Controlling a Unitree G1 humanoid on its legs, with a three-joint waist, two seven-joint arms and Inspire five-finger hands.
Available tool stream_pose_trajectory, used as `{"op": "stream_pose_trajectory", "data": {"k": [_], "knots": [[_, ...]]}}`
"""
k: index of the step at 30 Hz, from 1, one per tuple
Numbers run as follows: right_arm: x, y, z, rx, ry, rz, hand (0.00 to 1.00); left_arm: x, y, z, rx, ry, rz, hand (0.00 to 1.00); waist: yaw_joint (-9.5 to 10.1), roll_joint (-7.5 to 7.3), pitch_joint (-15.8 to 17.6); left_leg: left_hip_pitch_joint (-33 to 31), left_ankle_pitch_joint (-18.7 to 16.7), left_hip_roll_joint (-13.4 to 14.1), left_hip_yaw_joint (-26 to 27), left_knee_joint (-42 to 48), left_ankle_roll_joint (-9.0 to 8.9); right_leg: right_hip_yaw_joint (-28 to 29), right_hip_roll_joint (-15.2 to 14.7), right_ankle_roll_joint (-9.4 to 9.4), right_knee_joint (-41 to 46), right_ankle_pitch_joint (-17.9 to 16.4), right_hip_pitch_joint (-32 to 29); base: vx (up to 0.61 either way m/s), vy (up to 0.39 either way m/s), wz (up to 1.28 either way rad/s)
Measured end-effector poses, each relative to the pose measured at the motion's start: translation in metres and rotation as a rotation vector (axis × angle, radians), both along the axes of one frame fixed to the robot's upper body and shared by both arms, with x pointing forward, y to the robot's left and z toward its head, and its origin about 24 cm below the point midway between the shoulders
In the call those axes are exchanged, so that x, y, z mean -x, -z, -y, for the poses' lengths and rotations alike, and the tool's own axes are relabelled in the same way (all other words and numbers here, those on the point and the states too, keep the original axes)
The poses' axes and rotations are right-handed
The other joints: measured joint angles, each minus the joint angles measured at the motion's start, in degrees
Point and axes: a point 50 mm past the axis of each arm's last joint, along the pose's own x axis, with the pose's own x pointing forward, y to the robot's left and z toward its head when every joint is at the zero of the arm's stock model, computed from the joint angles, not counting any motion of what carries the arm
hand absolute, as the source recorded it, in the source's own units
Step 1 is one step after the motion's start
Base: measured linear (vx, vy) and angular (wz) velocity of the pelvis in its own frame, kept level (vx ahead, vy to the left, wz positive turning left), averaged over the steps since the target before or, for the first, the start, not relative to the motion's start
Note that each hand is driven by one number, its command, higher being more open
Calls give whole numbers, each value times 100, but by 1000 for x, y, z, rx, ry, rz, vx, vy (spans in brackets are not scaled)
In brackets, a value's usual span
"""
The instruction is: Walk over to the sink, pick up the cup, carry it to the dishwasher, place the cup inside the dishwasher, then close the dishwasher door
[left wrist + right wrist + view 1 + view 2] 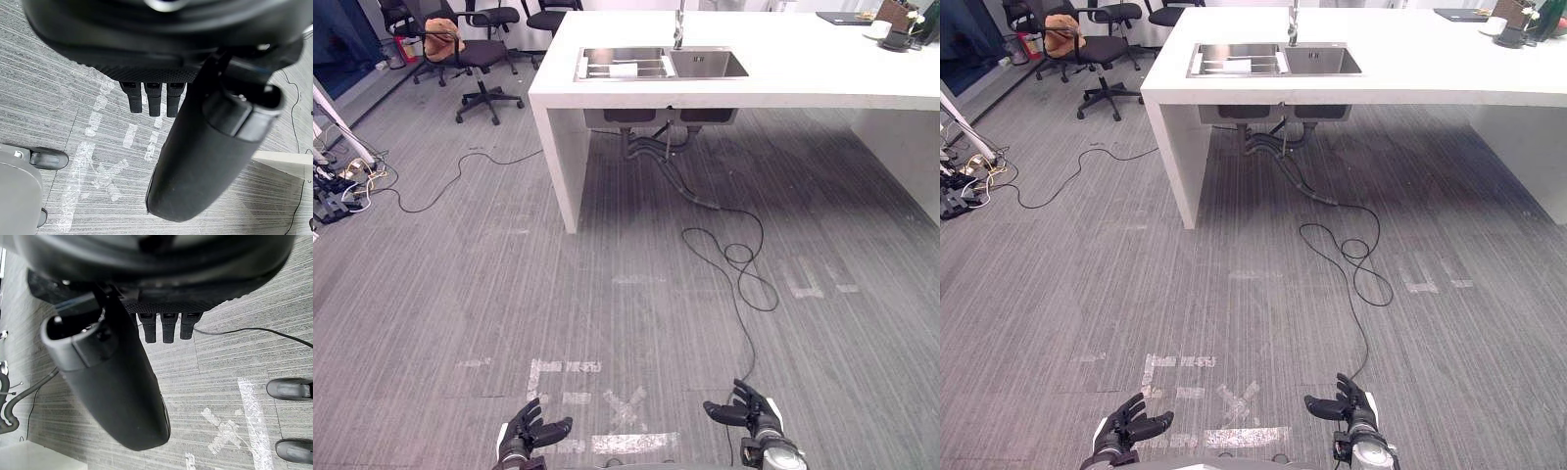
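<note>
The cup cannot be told apart at this range; a white item point(623, 69) is seen in the sink's point(661, 63) left basin, axis unclear. Sink is set in counter point(803, 73) far ahead, w/ open floor point(509, 294) between. L hand point(526, 431) & R hand point(752, 415) are held low, fingers spread, nothing held.

Both arms hung low at the near edge of the head views, with the left hand point(530, 428) and the right hand point(747, 408) held out in front at about the same height and well apart. Each hand was relaxed, its fingers loosely spread and pointing forward, the thumbs turned inward toward each other. In the left wrist view the fingers point(154, 100) ran straight, the thumb point(205, 161) standing clear of them.
</note>
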Motion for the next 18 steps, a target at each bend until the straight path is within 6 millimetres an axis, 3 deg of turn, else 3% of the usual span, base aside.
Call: {"op": "stream_pose_trajectory", "data": {"k": [8, 11, 14, 16, 18], "knots": [[-5, -3, 1, -13, 28, 28, 90, -11, -5, 5, 2, 37, 47, 90, 11, 24, 50, -135, -20, 0, 94, -27, 2, 66, 0, 1, 29, -5, -180, 0, 3, -4], [-22, -10, 2, -7, 28, 78, 90, -26, -15, 4, -3, 29, 127, 90, 39, 36, 221, -471, -343, 26, 304, 475, 65, 231, 2, -9, 333, -148, -475, 5, 13, -31], [-26, -14, 7, 8, 57, 101, 90, -36, -23, 2, -5, 24, 186, 90, 58, 37, 347, -672, -879, 6, 445, 1186, 190, 278, -111, 210, 1673, -929, -974, 48, 30, -16], [-25, -14, 10, 15, 57, 96, 90, -37, -24, 3, -4, 27, 192, 90, 96, 41, 356, -647, -1154, 0, 527, 1387, 291, 106, -202, 435, 2702, -1128, -1385, 141, 57, -19], [-25, -13, 7, 8, 53, 92, 90, -41, -26, 2, -13, 48, 199, 90, 92, -4, 449, -459, -1277, -16, 511, 1498, 320, -78, -343, 462, 4090, -1108, -1908, 218, 43, -2]]}}
